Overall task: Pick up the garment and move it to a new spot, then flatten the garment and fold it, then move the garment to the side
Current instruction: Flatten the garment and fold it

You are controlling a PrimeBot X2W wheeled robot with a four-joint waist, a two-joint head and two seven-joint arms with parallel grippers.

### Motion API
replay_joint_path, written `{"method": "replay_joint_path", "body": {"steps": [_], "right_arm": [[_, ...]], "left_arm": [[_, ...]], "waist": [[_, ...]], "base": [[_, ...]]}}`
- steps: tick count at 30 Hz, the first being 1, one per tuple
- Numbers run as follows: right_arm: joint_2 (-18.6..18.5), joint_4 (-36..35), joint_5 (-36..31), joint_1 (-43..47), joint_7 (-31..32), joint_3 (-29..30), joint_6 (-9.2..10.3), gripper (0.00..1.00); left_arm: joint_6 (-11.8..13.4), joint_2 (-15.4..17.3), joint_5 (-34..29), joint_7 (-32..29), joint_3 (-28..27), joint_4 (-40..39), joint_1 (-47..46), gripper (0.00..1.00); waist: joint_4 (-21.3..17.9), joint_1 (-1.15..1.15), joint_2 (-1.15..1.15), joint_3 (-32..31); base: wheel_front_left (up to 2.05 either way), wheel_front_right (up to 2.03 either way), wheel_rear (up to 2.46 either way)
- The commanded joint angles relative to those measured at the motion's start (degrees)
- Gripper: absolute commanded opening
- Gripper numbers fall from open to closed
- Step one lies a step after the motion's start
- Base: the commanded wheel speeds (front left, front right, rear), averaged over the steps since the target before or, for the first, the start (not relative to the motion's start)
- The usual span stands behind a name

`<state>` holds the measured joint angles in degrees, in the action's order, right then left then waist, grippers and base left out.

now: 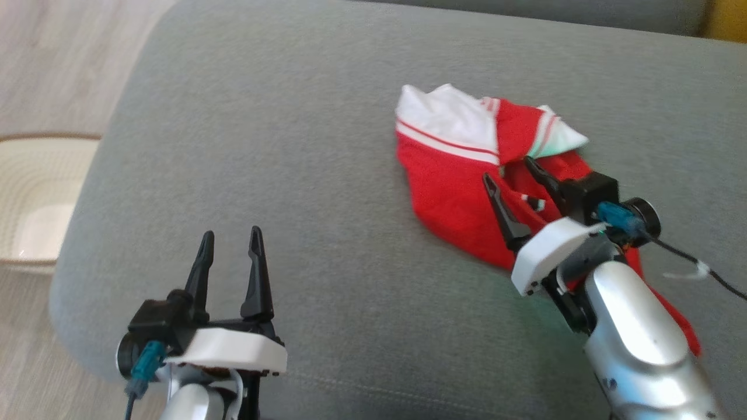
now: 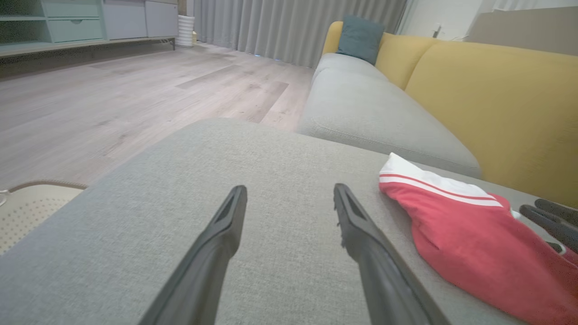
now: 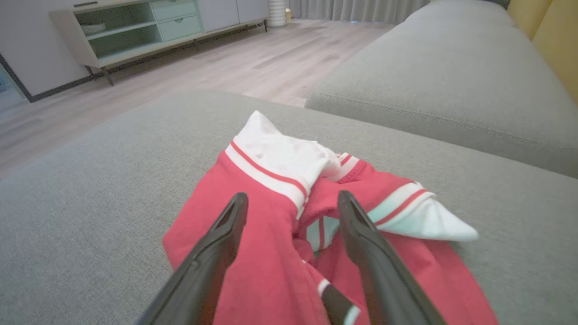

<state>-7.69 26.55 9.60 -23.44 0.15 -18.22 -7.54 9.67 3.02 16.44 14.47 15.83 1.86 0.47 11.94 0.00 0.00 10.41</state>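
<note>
Garment — apparently beneath right end effector

Grey cushion carries 1 crumpled red-white garment, right of centre.

garment partly behind arm (right), basket cropped

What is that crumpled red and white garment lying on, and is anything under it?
The red and white garment lies on a grey sofa cushion. Whether anything is beneath it or inside its folds cannot be seen; the cloth covers that.
</note>
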Motion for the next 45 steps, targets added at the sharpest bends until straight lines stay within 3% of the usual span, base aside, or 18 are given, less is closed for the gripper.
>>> {"method": "replay_joint_path", "body": {"steps": [1,8,17,18,22,23,24,25,34,41,42,43,44,45], "right_arm": [[0.4,-0.6,0.5,-2.3,0.5,-1.3,0.05,1.0],[0.5,6.3,0.4,-5.9,1.8,-0.3,0.05,1.0],[1.1,8.0,0.9,-8.1,-0.5,-1.8,0.05,1.0],[1.3,8.0,1.0,-8.2,-0.7,-2.0,0.05,0.91],[1.9,8.8,1.3,-7.9,-1.8,-2.7,0.05,0.34],[2.1,8.9,1.4,-7.8,-2.5,-2.9,0.05,0.25],[2.3,9.0,1.4,-7.6,-3.1,-3.1,0.05,0.06],[2.5,9.1,1.4,-7.5,-3.7,-3.6,0.05,0.0],[4.2,8.4,2.6,-6.5,-5.6,-12.8,0.05,0.0],[4.7,9.9,3.3,-6.6,-5.6,-25.0,0.05,0.0],[4.8,10.1,3.6,-6.6,-5.5,-27.1,0.05,0.09],[4.8,10.1,4.1,-6.6,-5.4,-29.6,0.05,0.41],[4.8,9.9,4.9,-6.7,-5.2,-32.3,0.05,0.89],[4.8,9.7,5.8,-6.9,-4.9,-34.8,0.05,1.0]], "left_arm": [[0.5,-0.1,0.3,0.5,-1.8,-2.3,-2.9,1.0],[1.1,-0.1,1.2,0.5,-1.5,-2.6,-3.1,1.0],[1.3,-0.1,1.5,0.5,-1.4,-2.7,-3.3,1.0],[1.4,-0.1,1.5,0.5,-1.4,-2.7,-3.3,1.0],[1.3,-0.1,1.2,0.5,-1.3,-2.1,-2.6,1.0],[1.3,-0.1,1.1,0.5,-1.2,-1.9,-2.3,1.0],[1.2,-0.1,1.0,0.5,-1.1,-1.8,-2.0,1.0],[1.2,-0.1,0.9,0.5,-1.0,-1.8,-1.8,1.0],[0.8,-0.1,0.3,0.5,-0.7,-1.5,-0.6,1.0],[0.6,-0.1,0.4,0.5,-0.5,-1.4,-0.4,1.0],[0.6,-0.1,0.4,0.5,-0.4,-1.3,-0.3,1.0],[0.6,-0.1,0.4,0.5,-0.4,-1.3,-0.3,1.0],[0.6,-0.1,0.4,0.5,-0.4,-1.2,-0.3,1.0],[0.7,-0.1,0.4,0.5,-0.5,-1.2,-0.3,1.0]], "waist": [[1.9,0.0,0.0,1.0],[4.9,0.0,0.0,1.9],[6.2,0.0,0.0,2.3],[6.2,0.0,0.0,2.2],[6.4,0.0,0.0,0.6],[6.4,0.0,0.0,0.2],[6.5,0.0,0.0,-0.2],[6.5,0.0,0.0,-0.6],[6.9,0.0,0.0,-2.0],[8.3,0.0,0.0,-2.2],[8.5,0.0,0.0,-2.2],[8.7,0.0,0.0,-2.2],[8.9,0.0,0.0,-2.2],[9.0,0.0,0.0,-2.2]], "base": [[0.0,0.0,0.0],[0.0,0.0,0.0],[0.0,0.0,0.0],[0.0,0.0,0.0],[0.0,0.0,0.0],[0.0,0.0,0.0],[0.0,0.0,0.0],[0.0,0.0,0.0],[0.0,0.0,0.0],[0.0,0.0,0.0],[0.0,0.0,0.0],[0.0,0.0,0.0],[0.0,0.0,0.0],[0.0,0.0,0.0]]}}
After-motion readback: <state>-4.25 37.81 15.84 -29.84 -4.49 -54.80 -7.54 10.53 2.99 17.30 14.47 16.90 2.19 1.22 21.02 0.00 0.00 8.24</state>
